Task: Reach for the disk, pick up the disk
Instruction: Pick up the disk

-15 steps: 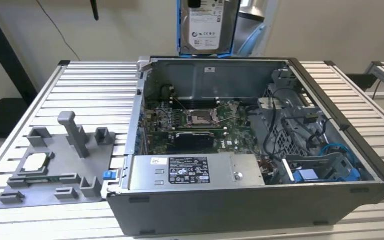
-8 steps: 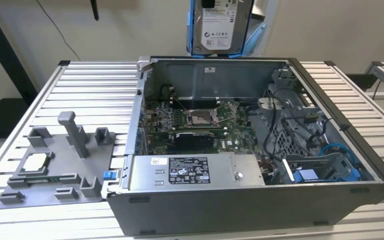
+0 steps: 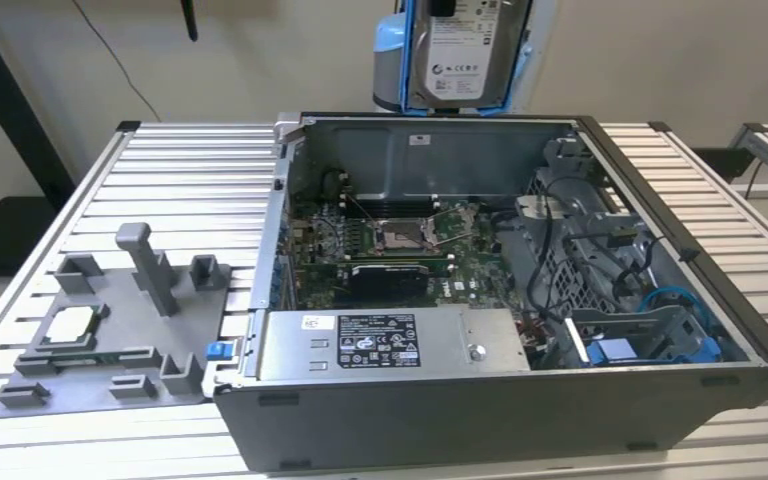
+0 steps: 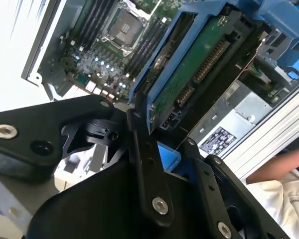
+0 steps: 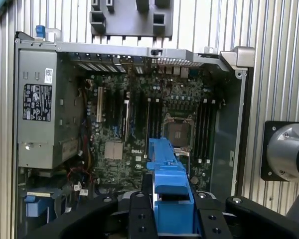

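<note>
The disk [image 3: 462, 55], silver-grey with a white label and a bright blue bracket, hangs upright in the air above the back wall of the open computer case [image 3: 491, 420]. In the second wrist view its green circuit-board side [image 4: 199, 64] faces the camera, and my gripper [image 4: 169, 162] is shut on the bracket's edge. In the first wrist view the blue bracket [image 5: 167, 191] stands edge-on between my black fingers [image 5: 139, 219], and my gripper [image 5: 172, 221] clamps it high over the motherboard [image 5: 139, 129].
Inside the case lie a large grey labelled box [image 3: 384, 345] at the front and a blue drive bay [image 3: 631, 350] at the exterior view's right. A grey tray [image 3: 37, 390] holding a silver chip sits on the slatted table [image 3: 184, 180]. A person's sleeve [image 4: 284, 184] is beside the case.
</note>
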### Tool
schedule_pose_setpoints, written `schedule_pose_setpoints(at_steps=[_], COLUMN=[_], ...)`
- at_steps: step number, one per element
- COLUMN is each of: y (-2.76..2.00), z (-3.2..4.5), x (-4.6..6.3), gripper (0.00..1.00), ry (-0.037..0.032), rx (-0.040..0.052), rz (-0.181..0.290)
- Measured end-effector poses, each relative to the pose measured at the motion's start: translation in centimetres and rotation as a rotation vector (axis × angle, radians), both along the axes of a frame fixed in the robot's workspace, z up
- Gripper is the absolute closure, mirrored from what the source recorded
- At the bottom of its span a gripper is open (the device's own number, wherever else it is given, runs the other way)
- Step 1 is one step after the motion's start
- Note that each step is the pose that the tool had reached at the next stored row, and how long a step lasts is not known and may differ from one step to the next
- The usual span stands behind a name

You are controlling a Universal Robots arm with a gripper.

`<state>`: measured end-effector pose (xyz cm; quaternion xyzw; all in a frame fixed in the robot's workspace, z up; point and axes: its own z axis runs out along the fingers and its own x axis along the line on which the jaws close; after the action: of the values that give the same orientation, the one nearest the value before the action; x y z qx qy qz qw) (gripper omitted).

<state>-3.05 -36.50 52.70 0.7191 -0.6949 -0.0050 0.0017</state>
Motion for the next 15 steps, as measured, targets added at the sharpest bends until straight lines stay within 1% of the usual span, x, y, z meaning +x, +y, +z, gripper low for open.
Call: schedule_pose_setpoints(at_steps=[7, 15], y=[0.00, 0.01], z=[0.00, 0.00], x=[2.0, 4.1], gripper=[1.00, 1.00], ry=[0.0000, 0.0000], rx=[0.0000, 0.0000], rz=[0.000, 0.000])
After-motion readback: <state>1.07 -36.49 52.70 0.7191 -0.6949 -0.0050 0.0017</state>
